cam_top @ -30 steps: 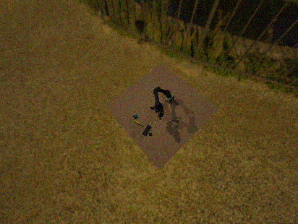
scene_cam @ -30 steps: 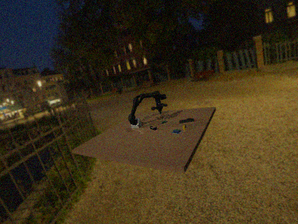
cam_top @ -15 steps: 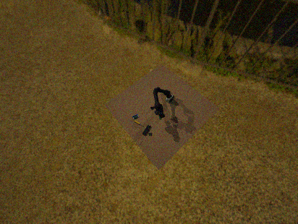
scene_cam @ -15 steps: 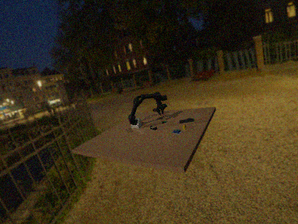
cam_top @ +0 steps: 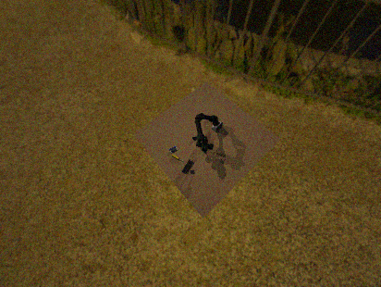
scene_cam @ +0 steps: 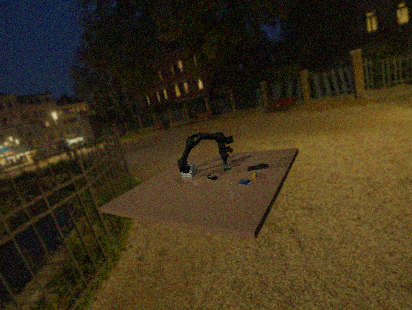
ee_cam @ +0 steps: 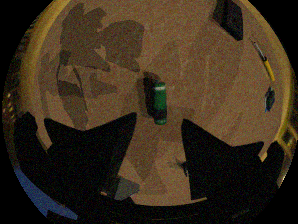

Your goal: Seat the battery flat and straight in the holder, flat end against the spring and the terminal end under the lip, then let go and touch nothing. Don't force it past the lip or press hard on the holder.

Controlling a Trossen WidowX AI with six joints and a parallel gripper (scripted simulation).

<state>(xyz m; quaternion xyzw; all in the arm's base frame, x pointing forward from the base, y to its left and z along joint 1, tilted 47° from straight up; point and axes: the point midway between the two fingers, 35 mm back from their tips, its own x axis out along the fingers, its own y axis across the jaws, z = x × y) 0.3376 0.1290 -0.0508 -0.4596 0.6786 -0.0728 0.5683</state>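
A green battery (ee_cam: 158,99) lies on the brown board (ee_cam: 200,76) (cam_top: 240,139) (scene_cam: 200,205), straight below my gripper. In the wrist view it sits just ahead of the gap between the fingers, lengthwise to them. My gripper (ee_cam: 158,121) (cam_top: 216,126) (scene_cam: 226,150) is open and empty, hanging a little above the board with nothing between the fingers. The black holder (ee_cam: 229,16) (cam_top: 188,167) (scene_cam: 258,167) lies apart from the battery, at the upper right of the wrist view.
A thin yellow item (ee_cam: 266,63) (cam_top: 176,156) (scene_cam: 254,175) and a small blue item (ee_cam: 269,99) (cam_top: 173,149) (scene_cam: 244,182) lie near the holder. The arm's base (scene_cam: 186,172) stands on the board. Gravel surrounds the board, and a fence (scene_cam: 45,220) runs along one side.
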